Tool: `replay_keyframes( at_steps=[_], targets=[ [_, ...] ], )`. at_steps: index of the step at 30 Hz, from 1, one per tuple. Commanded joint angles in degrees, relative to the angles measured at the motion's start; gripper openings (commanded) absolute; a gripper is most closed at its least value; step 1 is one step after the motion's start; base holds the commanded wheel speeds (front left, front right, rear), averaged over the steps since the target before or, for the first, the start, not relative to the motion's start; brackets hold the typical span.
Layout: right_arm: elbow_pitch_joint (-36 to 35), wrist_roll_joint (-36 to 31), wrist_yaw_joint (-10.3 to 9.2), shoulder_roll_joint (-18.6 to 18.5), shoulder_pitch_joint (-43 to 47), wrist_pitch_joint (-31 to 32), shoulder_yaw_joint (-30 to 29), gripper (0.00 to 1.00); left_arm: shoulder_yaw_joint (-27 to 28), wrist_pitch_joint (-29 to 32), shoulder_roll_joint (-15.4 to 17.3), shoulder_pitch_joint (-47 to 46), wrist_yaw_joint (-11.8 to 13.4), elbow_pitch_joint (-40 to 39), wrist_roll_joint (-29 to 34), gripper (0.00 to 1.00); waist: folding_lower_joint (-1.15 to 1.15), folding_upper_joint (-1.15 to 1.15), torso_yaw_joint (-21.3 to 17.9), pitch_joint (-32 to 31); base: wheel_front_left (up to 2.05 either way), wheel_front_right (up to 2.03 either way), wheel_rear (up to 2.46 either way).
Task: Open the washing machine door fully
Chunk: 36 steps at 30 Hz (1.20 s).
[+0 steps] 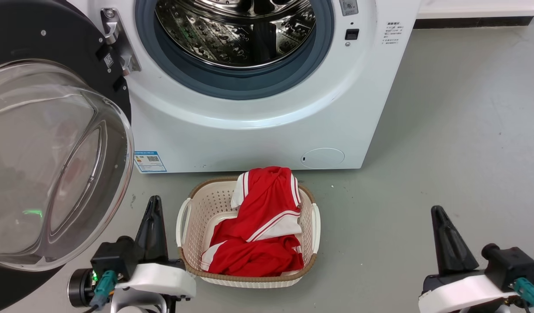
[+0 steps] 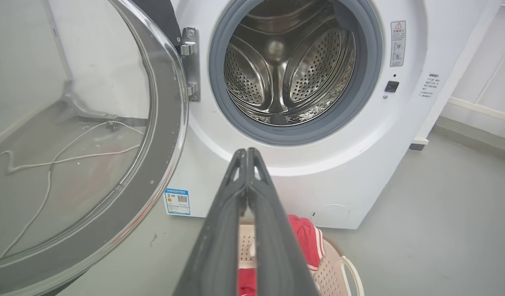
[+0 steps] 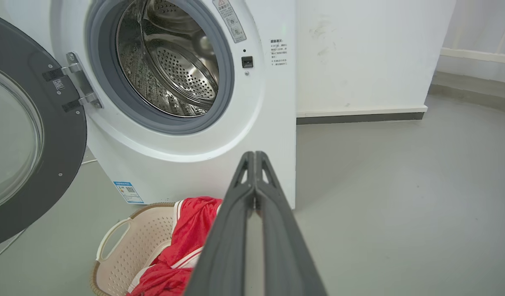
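The white washing machine (image 1: 258, 130) stands ahead with its steel drum (image 1: 236, 30) exposed. Its door (image 1: 54, 161), a black disc with a bulging clear glass bowl, hangs swung out on the left from a metal hinge (image 1: 119, 43). The door (image 2: 84, 135) fills the left of the left wrist view and shows at the left edge in the right wrist view (image 3: 26, 135). My left gripper (image 1: 153, 204) is shut and empty, low on the floor side just right of the door's glass. My right gripper (image 1: 438, 213) is shut and empty at the lower right, far from the machine.
A cream laundry basket (image 1: 186, 226) holding a red and white garment (image 1: 258, 226) sits on the grey floor before the machine, between my grippers. A white wall with a dark skirting (image 3: 359, 117) runs to the machine's right. A thin cable lies on the floor behind the door.
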Motion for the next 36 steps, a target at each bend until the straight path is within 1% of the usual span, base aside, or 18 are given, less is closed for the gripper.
replay_keyframes(
  at_steps=[1, 8, 17, 36],
  targets=[
    [-0.82, 2.90, 0.00, -0.13, -0.69, 0.17, 0.03, 0.00, 0.43, 0.51, 0.03, -0.93, -0.45, -0.61, -2.57, 0.00, 0.00, 0.00, 0.03, -0.07, 0.00, 0.00, 0.00],
    [0.65, 11.88, -0.01, -0.84, -1.83, 1.51, -0.01, 0.00, 1.36, 2.56, 0.03, -1.21, -1.49, 0.15, -10.52, 0.00, 0.00, 0.00, 0.12, -0.38, 0.00, 0.00, 0.00],
    [2.08, 21.90, -0.01, -1.38, -2.90, 2.97, -0.02, 0.00, 2.46, 4.90, 0.02, -1.56, -2.67, 1.02, -19.67, 0.00, 0.00, 0.00, 0.22, -0.77, 0.00, 0.00, 0.00],
    [4.41, 39.63, -0.02, -1.99, -4.57, 5.93, -0.49, 0.00, 4.41, 9.17, 0.01, -2.17, -4.88, 2.65, -36.25, 0.00, 0.00, 0.00, 0.46, -1.60, 0.00, 0.00, 0.00]
  ],
)
